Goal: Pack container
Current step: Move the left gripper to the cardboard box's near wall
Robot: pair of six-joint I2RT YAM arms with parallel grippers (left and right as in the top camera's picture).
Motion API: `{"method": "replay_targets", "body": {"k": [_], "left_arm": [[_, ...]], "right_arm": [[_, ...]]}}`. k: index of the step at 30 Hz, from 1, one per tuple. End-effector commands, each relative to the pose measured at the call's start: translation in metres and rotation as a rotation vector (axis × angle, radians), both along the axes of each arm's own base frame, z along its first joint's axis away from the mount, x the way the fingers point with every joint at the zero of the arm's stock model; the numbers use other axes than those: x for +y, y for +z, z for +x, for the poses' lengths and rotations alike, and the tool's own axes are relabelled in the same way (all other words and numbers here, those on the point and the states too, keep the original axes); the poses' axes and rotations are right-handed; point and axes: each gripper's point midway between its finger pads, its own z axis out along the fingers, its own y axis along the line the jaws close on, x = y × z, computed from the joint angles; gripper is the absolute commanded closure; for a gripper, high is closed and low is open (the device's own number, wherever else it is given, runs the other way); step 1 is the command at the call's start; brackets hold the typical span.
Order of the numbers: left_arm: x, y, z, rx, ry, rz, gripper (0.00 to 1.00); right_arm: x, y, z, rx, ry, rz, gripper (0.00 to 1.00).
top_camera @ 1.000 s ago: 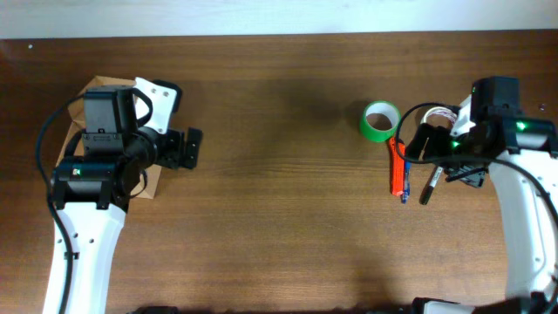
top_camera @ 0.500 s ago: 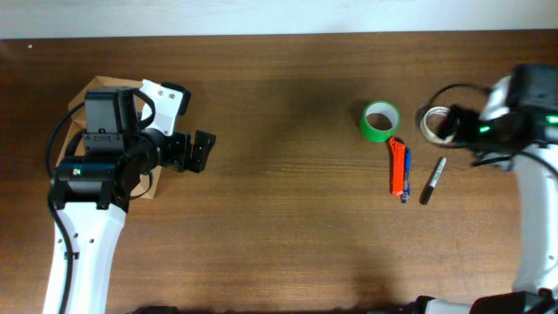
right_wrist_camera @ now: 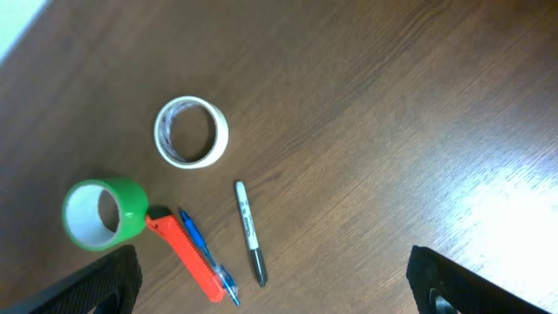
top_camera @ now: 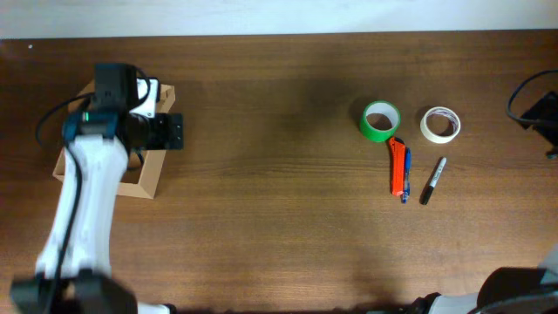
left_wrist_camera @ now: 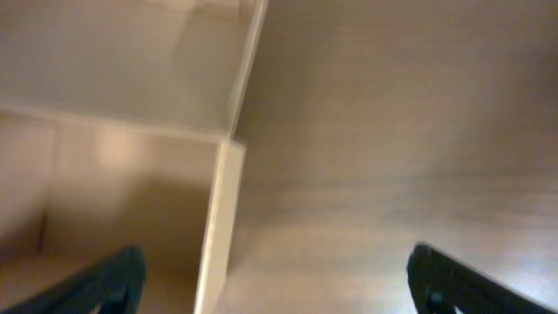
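While the left arm leans over it, the container (top_camera: 139, 186), a plain brown cardboard box, sits open-topped at the left end of the surface (top_camera: 279, 201). The left gripper (left_wrist_camera: 279, 292) hangs above the box's right wall. It is released and grasps nothing, with one finger over the inside and the other over the wood. The left wrist view is blurred, and the part of the inside it shows is bare cardboard.

Well apart from the box, at the right end, a green tape roll (top_camera: 381, 120) and a white tape roll (top_camera: 440, 124) lie side by side. Nearer than the rolls, an orange cutter (top_camera: 398, 166) lies against a blue pen (top_camera: 406, 179), with a black marker (top_camera: 433, 180) just right of them. The right gripper (right_wrist_camera: 279, 292) is likewise released, its fingers wide apart over bare wood, with the right arm at the right edge.
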Motion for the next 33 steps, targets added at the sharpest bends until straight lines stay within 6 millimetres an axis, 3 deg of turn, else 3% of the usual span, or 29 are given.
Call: {"method": "replay_targets", "body": {"k": [1,7,14,25,33], "left_arm": [[0.022,-0.004,0.018,0.075,0.077,0.001,0.07],[0.039,-0.022,0.035,0.248,0.081,-0.035,0.16],[0.039,-0.051,0.023,0.409,0.041,-0.043,0.24],[0.042,-0.059,0.012,0.481,0.031,-0.017,0.25],[0.044,-0.077,0.019,0.490,0.027,-0.018,0.36]], "right_arm": [[-0.004,-0.005,0.002,0.013,-0.012,0.007,0.01],[-0.005,-0.007,0.003,0.018,-0.012,0.010,0.01],[-0.005,-0.007,0.003,0.018,-0.012,0.010,0.01],[-0.005,-0.007,0.003,0.018,-0.012,0.010,0.01],[-0.005,-0.007,0.003,0.018,-0.012,0.010,0.01]]}}
